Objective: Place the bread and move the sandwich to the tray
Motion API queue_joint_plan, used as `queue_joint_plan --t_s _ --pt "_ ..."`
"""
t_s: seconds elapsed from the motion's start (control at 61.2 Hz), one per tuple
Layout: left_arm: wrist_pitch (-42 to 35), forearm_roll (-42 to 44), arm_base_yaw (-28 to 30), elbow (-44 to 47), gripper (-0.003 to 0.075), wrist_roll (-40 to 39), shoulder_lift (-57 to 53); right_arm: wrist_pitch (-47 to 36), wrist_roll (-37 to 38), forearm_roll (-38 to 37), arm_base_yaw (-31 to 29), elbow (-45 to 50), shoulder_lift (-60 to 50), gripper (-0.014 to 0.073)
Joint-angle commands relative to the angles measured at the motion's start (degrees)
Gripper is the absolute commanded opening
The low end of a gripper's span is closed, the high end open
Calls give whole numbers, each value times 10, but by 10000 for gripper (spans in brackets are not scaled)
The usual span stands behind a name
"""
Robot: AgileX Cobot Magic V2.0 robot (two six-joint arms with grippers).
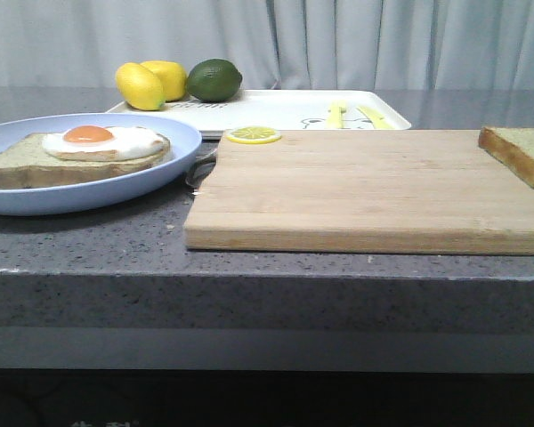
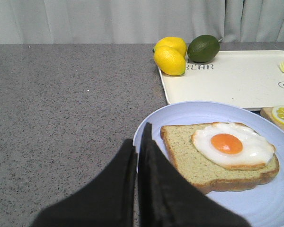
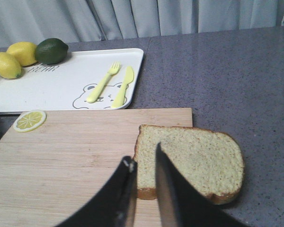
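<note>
The sandwich is a brown-crusted slice with a fried egg on a pale blue plate at the left. The bread lies on the right end of the wooden board. The white tray stands behind the board. Neither gripper shows in the front view. In the left wrist view my left gripper is shut, its tips over the plate's rim beside the sandwich. In the right wrist view my right gripper is slightly open and empty, with a corner of the bread showing between its fingers.
A wooden cutting board fills the middle, with a lemon slice at its far edge. Two lemons and a lime sit at the tray's left end. A yellow fork and knife lie on the tray.
</note>
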Motion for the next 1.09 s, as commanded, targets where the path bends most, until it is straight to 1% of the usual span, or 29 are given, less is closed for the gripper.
queue_joint_plan --t_s 0.0,0.016,0.033,0.049,0.065,0.082,0.098,0.114,0.163,0.196,0.229,0.343,0.441,0.539,0.637,0.751,0.882,1.012,1.078 --pt "-49 0 -3 -22 230 -1 5 -37 -3 10 0 -23 7 435" --pt "-49 -4 -3 -22 290 -1 5 -36 -3 10 0 -23 7 489" --pt "-49 -4 -3 -22 331 -1 5 -36 -3 10 0 -23 7 523" --pt "-49 -4 -3 -22 392 -1 5 -36 -3 10 0 -23 7 568" --pt "-49 -8 -3 -22 432 -1 5 -36 -3 10 0 -22 7 594" --pt "-49 -12 -3 -22 489 -1 5 -36 -3 10 0 -22 7 630" --pt "-49 -13 -3 -22 524 -1 5 -36 -3 10 0 -22 7 650" --pt "-49 -15 -3 -22 569 -1 5 -36 -3 10 0 -22 7 666" --pt "-49 -15 -3 -22 646 -1 5 -41 -3 10 0 -22 7 647" --pt "-49 -15 -3 -22 673 -1 5 -46 -3 10 0 -22 7 640" --pt "-49 -15 -3 -22 680 -1 5 -50 -3 10 0 -22 7 640" --pt "-49 -15 -3 -22 670 -1 5 -51 -3 10 0 -24 18 640" --pt "-49 -15 -3 -22 670 -1 5 -33 -3 10 -2 -47 65 640" --pt "-49 -15 -3 -22 670 -1 5 5 -3 9 -20 -91 136 640" --pt "-49 -15 -3 -22 670 -1 5 30 -3 -10 -63 -140 206 640" --pt "-49 -15 -3 -22 670 -1 5 64 11 -2 -125 -195 281 640" --pt "-49 -15 -3 -22 670 -1 5 137 23 7 -183 -249 367 640" --pt "-49 -15 -3 -22 670 -1 5 197 20 27 -210 -290 442 640" --pt "-49 -15 -3 -22 670 -1 5 219 5 43 -217 -309 475 640"
